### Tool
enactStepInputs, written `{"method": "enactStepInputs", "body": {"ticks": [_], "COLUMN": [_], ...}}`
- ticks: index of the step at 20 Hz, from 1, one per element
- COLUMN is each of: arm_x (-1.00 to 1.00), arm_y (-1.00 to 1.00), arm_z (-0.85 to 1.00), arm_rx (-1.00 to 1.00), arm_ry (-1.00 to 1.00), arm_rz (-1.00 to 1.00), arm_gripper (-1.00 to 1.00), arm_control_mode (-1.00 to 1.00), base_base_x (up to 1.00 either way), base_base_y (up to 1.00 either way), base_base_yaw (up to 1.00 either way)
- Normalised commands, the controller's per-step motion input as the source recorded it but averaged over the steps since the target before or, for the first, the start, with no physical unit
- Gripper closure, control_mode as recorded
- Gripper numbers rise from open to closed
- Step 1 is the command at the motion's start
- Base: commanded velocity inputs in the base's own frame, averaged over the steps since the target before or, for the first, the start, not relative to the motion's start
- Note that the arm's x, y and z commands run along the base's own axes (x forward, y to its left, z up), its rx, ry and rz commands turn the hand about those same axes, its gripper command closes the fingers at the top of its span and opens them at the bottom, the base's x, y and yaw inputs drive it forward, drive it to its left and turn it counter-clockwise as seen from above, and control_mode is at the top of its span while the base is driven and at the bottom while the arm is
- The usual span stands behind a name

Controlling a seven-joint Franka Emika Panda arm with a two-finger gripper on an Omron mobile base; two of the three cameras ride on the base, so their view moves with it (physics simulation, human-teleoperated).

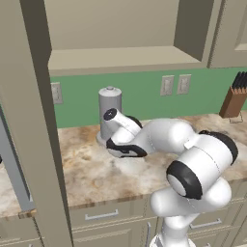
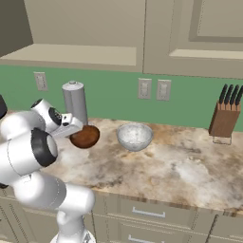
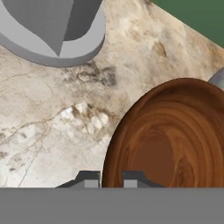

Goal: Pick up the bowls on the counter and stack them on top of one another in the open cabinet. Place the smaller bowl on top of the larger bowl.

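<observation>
The smaller bowl (image 2: 86, 137), glossy dark reddish-brown, is by the counter (image 2: 180, 166) just right of the grey canister. My gripper (image 2: 79, 129) is shut on its near rim. In the hand view the two fingertips (image 3: 89, 177) pinch the rim of the brown bowl (image 3: 170, 140), one outside and one inside. Whether the bowl rests on the stone or hangs just above it I cannot tell. The larger bowl (image 2: 135, 136), pale whitish-grey, stands upright on the counter a short way to the right of the brown one. The open cabinet (image 1: 120, 58) is above, its shelf floor bare.
A tall grey canister (image 1: 110, 113) (image 2: 75, 102) (image 3: 52, 30) stands close behind and left of the brown bowl. A wooden knife block (image 2: 224, 121) is at the far right against the green wall. Panelled-door cabinets (image 2: 190, 38) hang to the right of the open one.
</observation>
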Motion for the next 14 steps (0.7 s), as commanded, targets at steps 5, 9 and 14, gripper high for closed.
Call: {"method": "enactStepInputs", "body": {"ticks": [5, 9, 14], "arm_x": [0.0, 0.0, 0.0], "arm_y": [-0.4, -0.43, -0.43], "arm_z": [0.18, 0.22, 0.22], "arm_rx": [-0.02, 0.0, 0.0], "arm_ry": [0.0, 0.0, 0.0], "arm_rz": [0.0, 0.0, 0.0], "arm_gripper": [1.0, 1.0, 1.0], "arm_control_mode": [-1.0, -1.0, -1.0], "base_base_x": [0.0, 0.0, 0.0], "base_base_y": [0.0, 0.0, 0.0], "base_base_yaw": [0.0, 0.0, 0.0]}}
